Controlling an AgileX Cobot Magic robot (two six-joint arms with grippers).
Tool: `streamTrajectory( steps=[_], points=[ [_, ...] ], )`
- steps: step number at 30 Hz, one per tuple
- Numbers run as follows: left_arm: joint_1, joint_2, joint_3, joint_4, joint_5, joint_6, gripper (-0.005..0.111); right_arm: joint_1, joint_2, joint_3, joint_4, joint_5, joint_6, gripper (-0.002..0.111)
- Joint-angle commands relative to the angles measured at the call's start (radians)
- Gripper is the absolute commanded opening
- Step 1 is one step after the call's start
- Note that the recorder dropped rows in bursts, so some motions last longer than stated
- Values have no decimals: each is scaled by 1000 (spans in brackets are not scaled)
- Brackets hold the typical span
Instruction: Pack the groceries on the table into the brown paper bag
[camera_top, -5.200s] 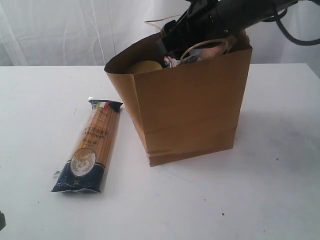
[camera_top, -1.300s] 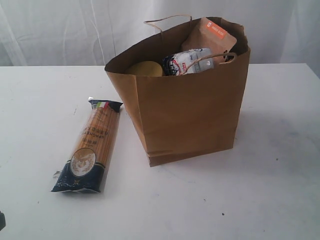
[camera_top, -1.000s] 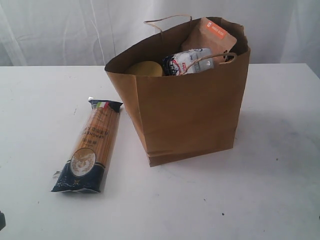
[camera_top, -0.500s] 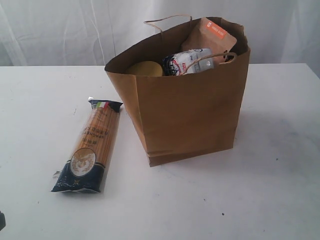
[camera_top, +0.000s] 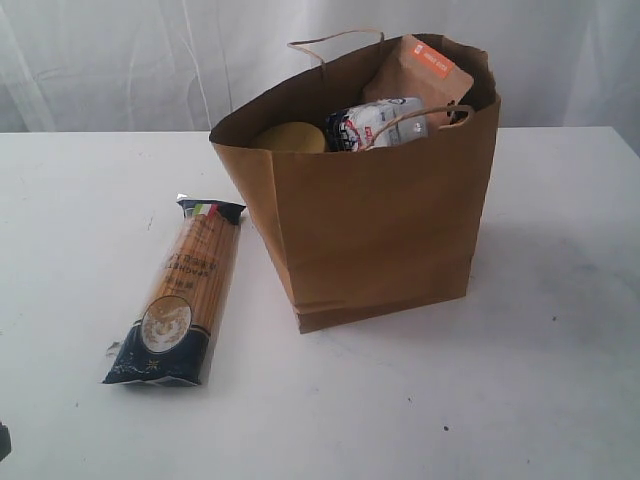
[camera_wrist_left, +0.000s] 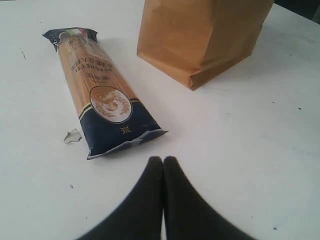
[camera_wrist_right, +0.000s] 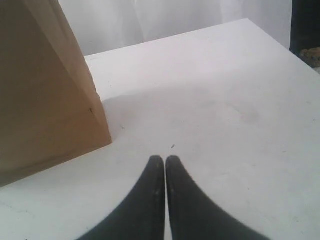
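Legible print: you get one word, on the spaghetti packet (camera_wrist_left: 100, 90).
In your left wrist view the lettering on the packet's amber middle runs upside down. The big line looks like "SPAGHETTI"; the word beside it and the smaller lines under it are too blurred to read. Below that sit a round gold-rimmed emblem (camera_wrist_left: 111, 103) and a small gold star mark (camera_wrist_left: 125, 129) on the dark-blue end, and a green-white-red strip (camera_wrist_left: 75, 32) on the other end. In the exterior view the pouch (camera_top: 425, 75) has an orange label (camera_top: 437, 62) with white lettering and the carton (camera_top: 375, 122) has dark and red print, both too small to read.
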Motion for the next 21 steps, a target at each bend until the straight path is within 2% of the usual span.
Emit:
streamTrajectory(
  steps=[1,8,21],
  points=[
    [-4,-6,4,0,1,-2,0,-4,-6,5,1,7,3,1],
    [-4,-6,4,0,1,-2,0,-4,-6,5,1,7,0,1],
    [-4,-6,4,0,1,-2,0,-4,-6,5,-6,5,-223,1]
  ],
)
